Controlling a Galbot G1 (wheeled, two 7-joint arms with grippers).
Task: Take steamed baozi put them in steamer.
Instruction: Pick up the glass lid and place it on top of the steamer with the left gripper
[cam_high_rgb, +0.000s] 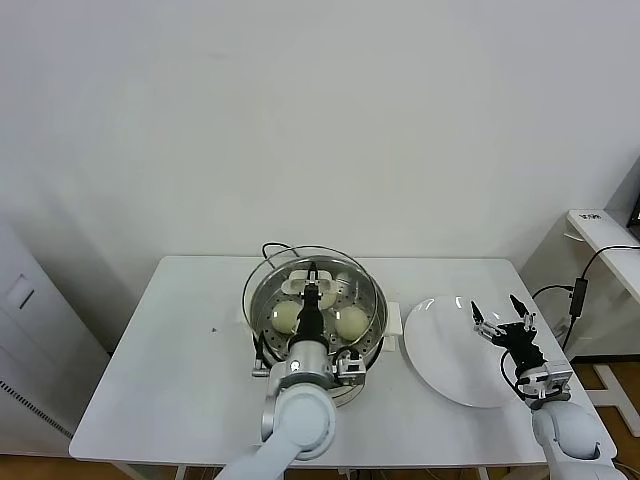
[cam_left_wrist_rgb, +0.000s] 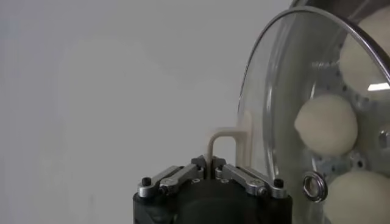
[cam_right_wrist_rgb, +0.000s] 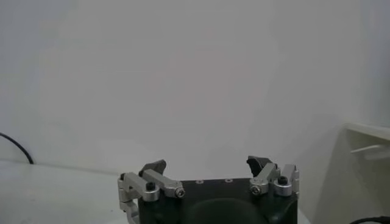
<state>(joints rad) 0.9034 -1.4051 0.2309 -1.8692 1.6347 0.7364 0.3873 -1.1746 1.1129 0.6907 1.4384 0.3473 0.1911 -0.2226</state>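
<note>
Left gripper (cam_high_rgb: 314, 291), at the end of the arm rising from the near table edge, reaches over the steamer (cam_high_rgb: 262, 318); its fingers are closed on the cream handle (cam_left_wrist_rgb: 222, 141) of the glass lid (cam_left_wrist_rgb: 286, 91). In the left wrist view the lid stands tilted on edge beside the gripper, the handle projecting from its face. Through the glass, and in the head view, steamed baozi (cam_high_rgb: 351, 322) lie on the steamer's perforated floor; being round, they show no long axis. One bun (cam_high_rgb: 286, 318) sits left of the gripper, one right, with others partly hidden behind it. The steamer stands at the middle of the white table (cam_high_rgb: 170, 370), near the far edge. A white plate (cam_high_rgb: 440, 350) lies just right of the steamer. Right gripper (cam_high_rgb: 500, 318) hovers over the plate's right part, fingers spread apart, gripping nothing. Bare tabletop extends left of the steamer.
</note>
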